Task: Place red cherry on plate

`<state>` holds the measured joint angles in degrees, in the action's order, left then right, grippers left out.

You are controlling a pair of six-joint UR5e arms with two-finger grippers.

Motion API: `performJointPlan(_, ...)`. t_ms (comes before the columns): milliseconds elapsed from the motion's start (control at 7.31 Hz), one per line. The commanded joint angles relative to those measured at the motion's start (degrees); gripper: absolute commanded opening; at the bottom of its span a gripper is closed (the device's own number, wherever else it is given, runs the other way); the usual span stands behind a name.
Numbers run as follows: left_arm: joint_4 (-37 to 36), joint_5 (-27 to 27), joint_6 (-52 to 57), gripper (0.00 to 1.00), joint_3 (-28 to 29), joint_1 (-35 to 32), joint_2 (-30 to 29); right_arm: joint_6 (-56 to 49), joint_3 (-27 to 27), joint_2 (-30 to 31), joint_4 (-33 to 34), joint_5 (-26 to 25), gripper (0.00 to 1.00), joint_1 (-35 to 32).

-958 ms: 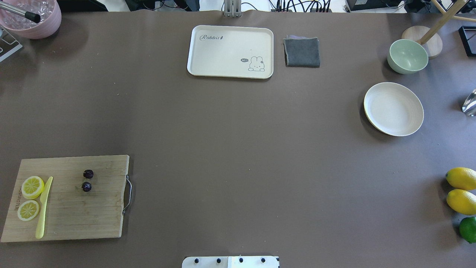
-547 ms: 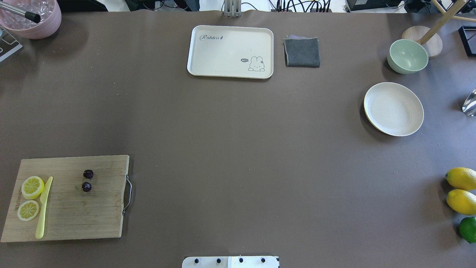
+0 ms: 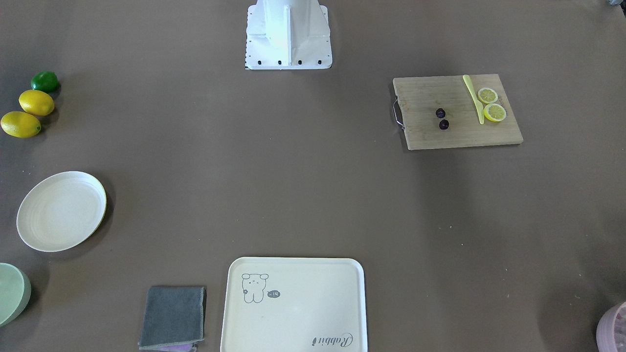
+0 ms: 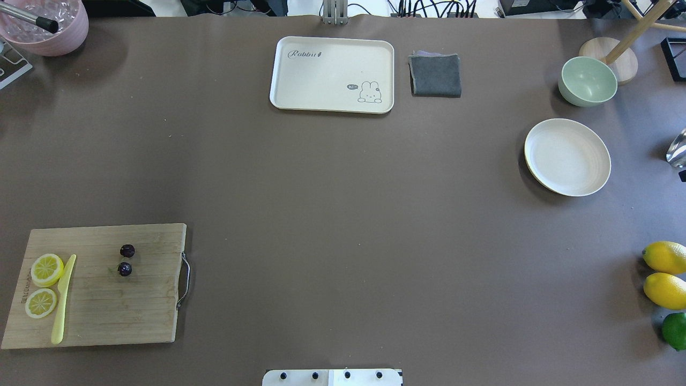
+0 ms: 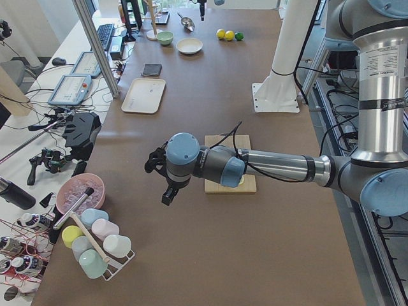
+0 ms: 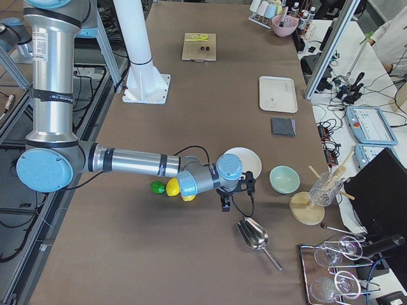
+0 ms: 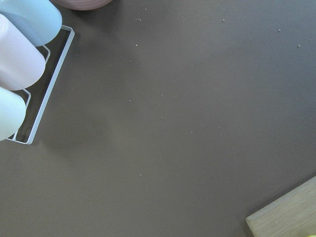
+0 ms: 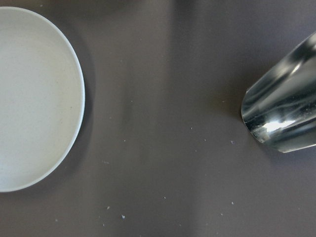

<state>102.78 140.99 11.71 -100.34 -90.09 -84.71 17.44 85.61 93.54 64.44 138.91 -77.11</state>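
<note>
Over bare desk [image 4: 343, 214], between the board [image 4: 134, 311] and a cup rack [image 5: 95, 245], hangs the left gripper [image 5: 169, 193]; whether it is wide or narrow cannot be told. The right gripper [image 6: 225, 203] hangs between the plate [image 4: 567, 156] and one metal scoop [image 6: 254, 234], its opening equally unclear. The red cherry [image 4: 127, 250], two dark fruits, lies on the board, well apart from the plate. Two lemon slices [image 4: 47, 269] and one knife [image 4: 62, 300] share the board. Near the plate are one bowl [image 4: 588, 80], two lemons [image 4: 666, 257] and one lime [image 4: 675, 330]; farther off, one tray [image 4: 332, 74] and one cloth [image 4: 435, 75]. Nothing on the desk has shifted since half a second ago; only a dark sliver has appeared at the overhead view's right edge, by the scoop.
</note>
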Motion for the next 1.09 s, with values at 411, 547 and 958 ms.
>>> performJointPlan(411, 0.22, -0.10, -0.10, 0.98, -0.38, -0.09, 0.60, 22.25, -8.53, -9.60, -9.48, -3.54, 0.93, 7.04)
performJointPlan(547, 0.22, -0.18, -0.10, 0.98, -0.38, -0.09, 0.51, 25.42, -9.32, -10.04, -11.69, -4.60, 0.92, 9.94)
performJointPlan(958, 0.14, -0.19, 0.07, 0.98, -0.29, -0.09, -0.10, 25.63, -10.29, -10.30, -12.24, -7.25, 0.72, 11.72)
